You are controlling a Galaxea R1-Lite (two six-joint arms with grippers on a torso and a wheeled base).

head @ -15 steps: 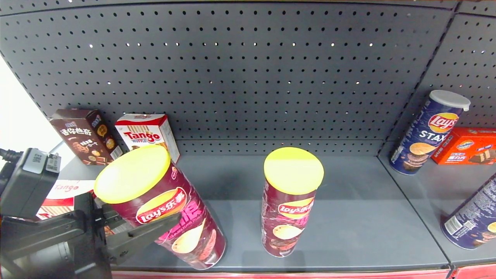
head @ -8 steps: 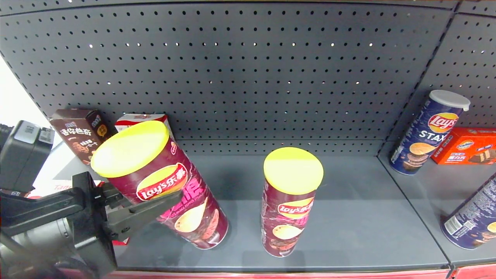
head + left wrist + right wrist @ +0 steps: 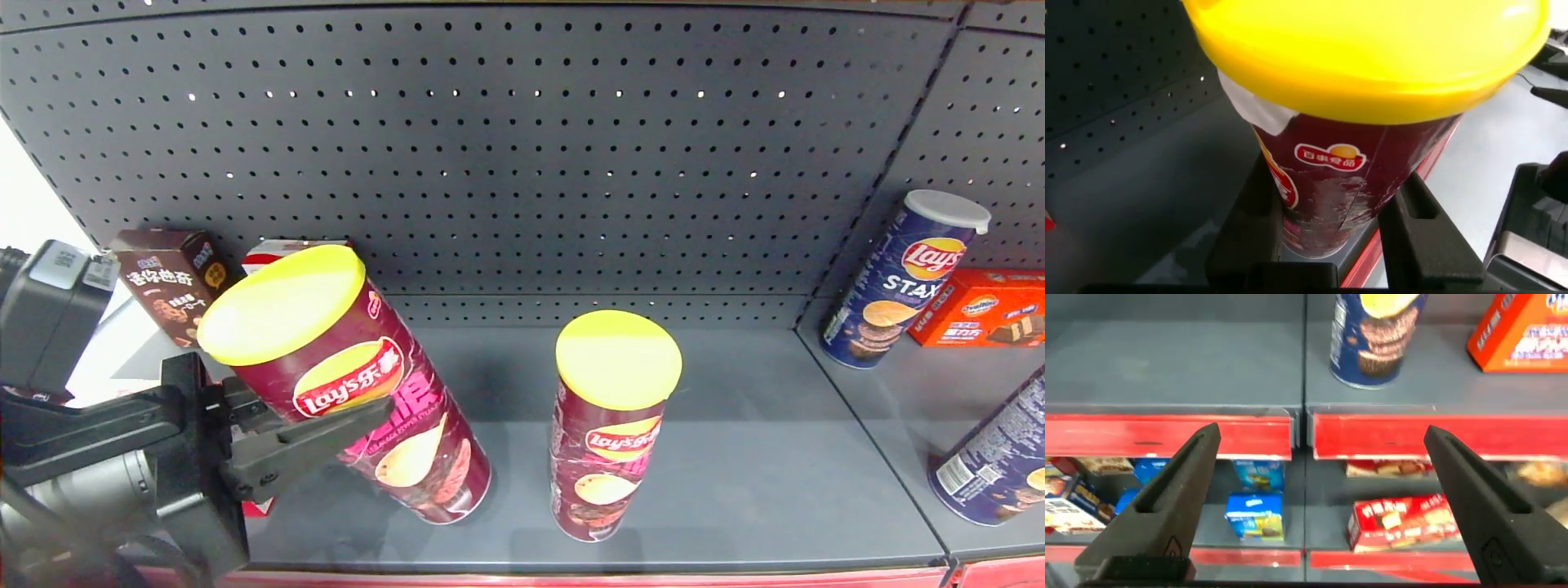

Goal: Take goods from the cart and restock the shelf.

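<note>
While clamped between the fingers of the left gripper (image 3: 1331,233), the maroon cylindrical crisp can with yellow plastic lid (image 3: 359,384) leans tilted, base above the grey metal shelf (image 3: 735,457); the right gripper (image 3: 1323,441) fingers gape wide, empty.

The tilted can (image 3: 359,392) hides most of the white wafer box (image 3: 269,249).

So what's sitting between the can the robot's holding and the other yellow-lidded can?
Nothing. In the head view, only bare grey shelf separates the tilted can in the left gripper from the upright can; the two cans don't touch.
</note>
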